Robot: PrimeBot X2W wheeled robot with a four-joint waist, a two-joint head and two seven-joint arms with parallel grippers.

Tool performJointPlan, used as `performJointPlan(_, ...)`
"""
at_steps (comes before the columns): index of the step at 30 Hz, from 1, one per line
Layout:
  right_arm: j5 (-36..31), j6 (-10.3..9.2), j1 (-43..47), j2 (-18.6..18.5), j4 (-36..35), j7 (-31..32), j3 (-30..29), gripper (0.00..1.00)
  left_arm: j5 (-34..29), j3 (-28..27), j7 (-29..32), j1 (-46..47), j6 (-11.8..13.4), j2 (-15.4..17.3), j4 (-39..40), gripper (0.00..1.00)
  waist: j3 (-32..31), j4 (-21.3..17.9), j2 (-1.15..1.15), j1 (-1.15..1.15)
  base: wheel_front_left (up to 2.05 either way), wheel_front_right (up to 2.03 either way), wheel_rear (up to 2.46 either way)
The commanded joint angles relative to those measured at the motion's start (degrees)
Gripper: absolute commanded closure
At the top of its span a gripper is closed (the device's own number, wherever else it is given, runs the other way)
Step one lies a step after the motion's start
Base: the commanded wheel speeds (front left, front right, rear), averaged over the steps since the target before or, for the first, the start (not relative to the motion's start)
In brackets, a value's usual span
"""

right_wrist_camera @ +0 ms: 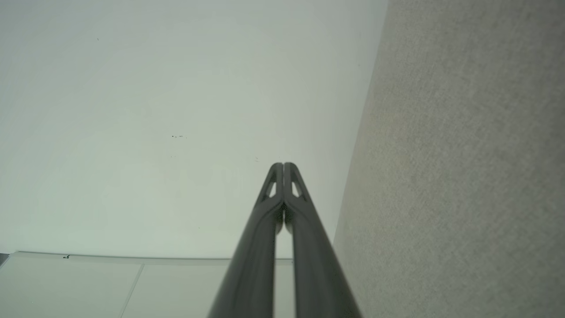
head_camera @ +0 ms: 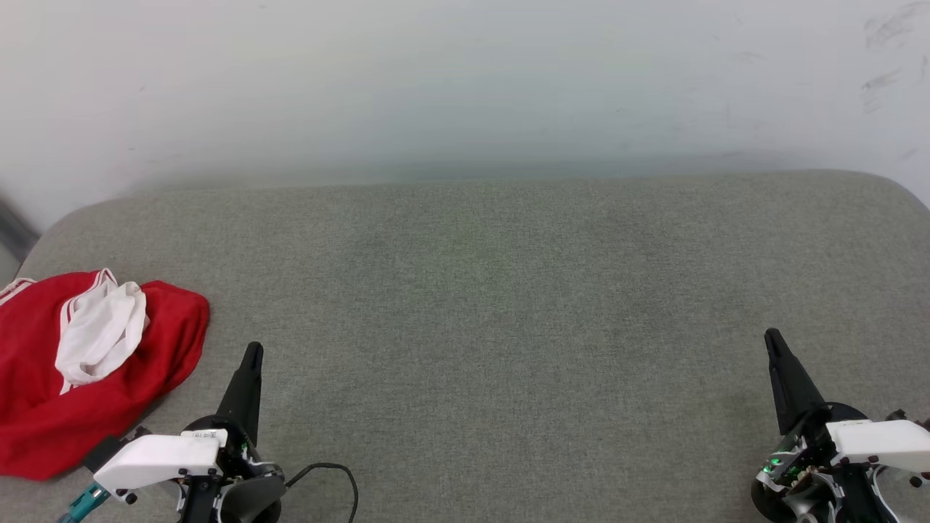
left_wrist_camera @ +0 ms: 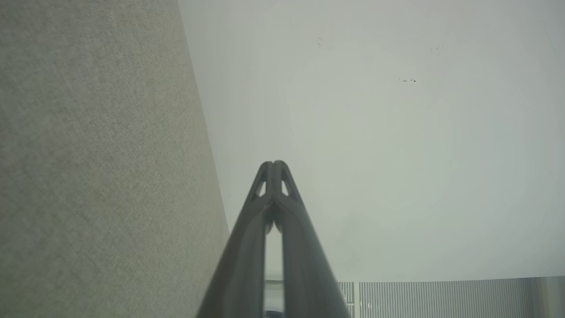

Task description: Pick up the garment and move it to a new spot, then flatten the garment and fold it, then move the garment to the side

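Both claws are pressed together and empty: left claw (head_camera: 252, 354) at lower left, right claw (head_camera: 772, 339) at lower right, both over the grey cushion (head_camera: 472, 290). My worry from here is the jersey (head_camera: 36, 407). It sits as a crumpled heap with a white sleeve (head_camera: 98, 334) on top, so a pinch there would likely lift 1 loose layer and drag the rest. Part of the heap runs off the head view's left edge, so I can't judge its full spread. The cable (head_camera: 341, 476) by the left wrist might snag on a reach. The jersey lies just left of the left claw, clear of its fingers, and well apart from the right claw.
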State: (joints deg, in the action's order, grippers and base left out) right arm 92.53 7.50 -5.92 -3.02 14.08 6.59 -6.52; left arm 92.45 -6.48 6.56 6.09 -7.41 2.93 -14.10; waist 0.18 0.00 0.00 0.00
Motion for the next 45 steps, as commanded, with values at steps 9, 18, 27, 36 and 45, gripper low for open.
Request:
performJointPlan(9, -0.25, -0.02, -0.75, 0.25, 0.02, 0.02, 0.04, 1.0, -0.07, -0.13, 0.07, 0.4, -0.27, -0.07, 0.02, 1.0, 0.0, 0.0, 0.0, 0.0, 0.0, 0.0, 0.0)
performJointPlan(18, -0.25, -0.02, -0.75, 0.25, 0.02, 0.02, 0.04, 1.0, -0.07, -0.13, 0.07, 0.4, -0.27, -0.07, 0.02, 1.0, 0.0, 0.0, 0.0, 0.0, 0.0, 0.0, 0.0)
performJointPlan(27, -0.25, -0.02, -0.75, 0.25, 0.02, 0.02, 0.04, 1.0, -0.08, -0.12, 0.07, 0.4, -0.27, -0.07, 0.02, 1.0, 0.0, 0.0, 0.0, 0.0, 0.0, 0.0, 0.0)
performJointPlan(36, -0.25, -0.02, -0.75, 0.25, 0.02, 0.02, 0.04, 1.0, -0.08, -0.12, 0.07, 0.41, -0.27, -0.07, 0.02, 1.0, 0.0, 0.0, 0.0, 0.0, 0.0, 0.0, 0.0)
performJointPlan(45, -0.25, -0.02, -0.75, 0.24, 0.02, 0.01, 0.04, 1.0, -0.08, -0.12, 0.07, 0.41, -0.27, -0.07, 0.02, 1.0, 0.0, 0.0, 0.0, 0.0, 0.0, 0.0, 0.0)
